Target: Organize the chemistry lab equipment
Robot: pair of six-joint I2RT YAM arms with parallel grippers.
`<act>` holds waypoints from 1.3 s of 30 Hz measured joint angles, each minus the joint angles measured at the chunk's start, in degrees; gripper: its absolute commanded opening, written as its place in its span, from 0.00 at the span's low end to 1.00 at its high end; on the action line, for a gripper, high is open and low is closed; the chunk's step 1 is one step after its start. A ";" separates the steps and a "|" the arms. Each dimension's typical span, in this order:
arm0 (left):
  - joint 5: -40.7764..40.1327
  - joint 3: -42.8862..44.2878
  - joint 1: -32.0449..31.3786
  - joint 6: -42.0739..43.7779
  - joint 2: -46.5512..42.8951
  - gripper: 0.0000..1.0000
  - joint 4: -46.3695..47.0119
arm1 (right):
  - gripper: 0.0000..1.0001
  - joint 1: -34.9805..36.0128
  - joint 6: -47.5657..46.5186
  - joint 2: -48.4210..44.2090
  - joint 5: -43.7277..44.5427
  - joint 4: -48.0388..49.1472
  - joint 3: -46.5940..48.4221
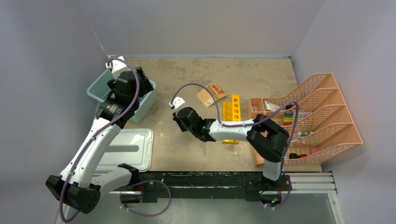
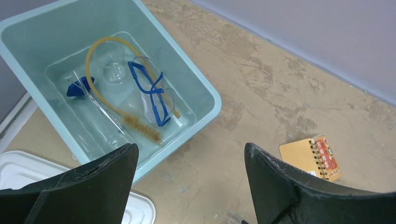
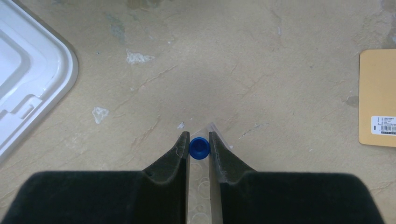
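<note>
Blue-capped tube (image 3: 198, 147) sat low in the centre of the right wrist view, pinched at its cap by the right gripper (image 3: 198, 136) over a clear rack with round holes. We could not tell whether it rested on the surface or hung just above it. The fingers stood nearly together, clamped on the cap's sides, a hold we judged suited to carrying the tube off for sorting.

In the top view this gripper was mid-frame. A yellow rack (image 1: 232, 109) lay to its right, and a salmon-pink organiser (image 1: 322, 116) stood at far right.

The left gripper (image 2: 190, 154) hovered with its fingers spread wide and holding nothing, beside a teal bin (image 2: 181, 56) at upper left. Inside lay blue safety glasses (image 2: 152, 91), a thin brush (image 2: 140, 127) and clear glassware (image 2: 109, 63), gathered there, we judged, as sorted pieces. A white lid (image 2: 18, 172) lay at lower left.
</note>
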 measured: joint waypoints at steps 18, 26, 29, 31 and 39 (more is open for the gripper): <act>0.46 0.00 0.00 -1.40 0.13 0.82 -0.31 | 0.21 0.00 -3.02 -2.58 -1.25 16.09 -10.43; 0.46 0.00 0.00 -1.42 0.13 0.82 -0.31 | 0.59 0.00 -1.42 -3.28 -2.49 12.66 -11.26; 0.48 0.00 0.00 -1.42 0.13 0.82 -0.31 | 0.66 0.00 -0.46 -5.11 -2.36 8.81 -11.21; 0.52 0.00 0.00 -1.42 0.13 0.82 -0.31 | 0.67 0.00 0.26 -7.50 -2.36 6.10 -11.08; 1.07 -0.07 0.00 -1.42 -0.09 0.83 -0.24 | 0.65 -0.66 4.92 -17.18 -2.16 -4.00 -6.73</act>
